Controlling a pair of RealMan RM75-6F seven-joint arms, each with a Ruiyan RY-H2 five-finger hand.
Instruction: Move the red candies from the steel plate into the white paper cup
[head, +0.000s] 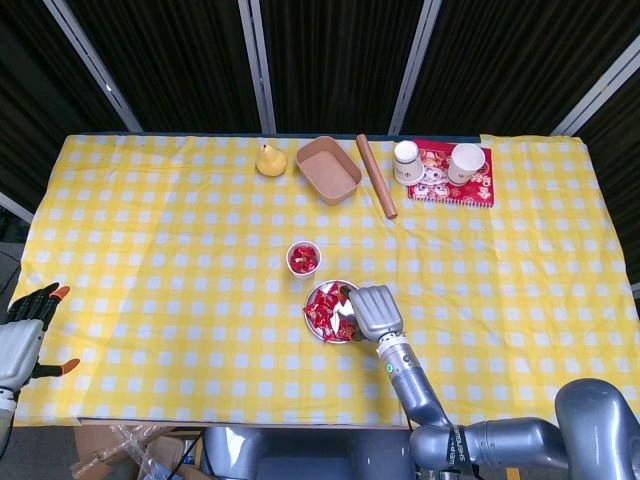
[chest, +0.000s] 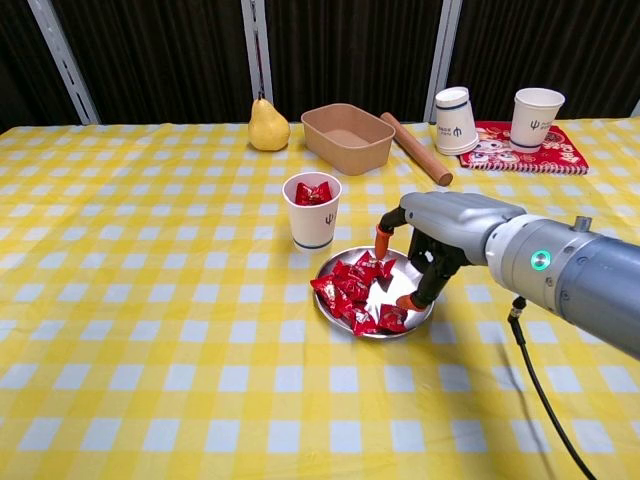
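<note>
The white paper cup (chest: 312, 212) (head: 303, 258) stands upright with red candies inside. Just in front of it the steel plate (chest: 400, 272) (head: 337, 288) holds a heap of red candies (chest: 352, 290) (head: 322, 312). My right hand (chest: 437, 252) (head: 373, 312) hangs over the plate's right side, its orange-tipped fingers (chest: 408, 302) apart and pointing down. One tip is close to a candy at the plate's near right, and nothing is held. My left hand (head: 25, 338) is off the table's near left corner, fingers spread and empty.
Along the far edge sit a yellow pear (chest: 267, 126), a brown tray (chest: 347, 137) and a wooden rolling pin (chest: 415, 148). Two more paper cups (chest: 455, 106) (chest: 535, 116) stand at a red mat (chest: 520, 150).
</note>
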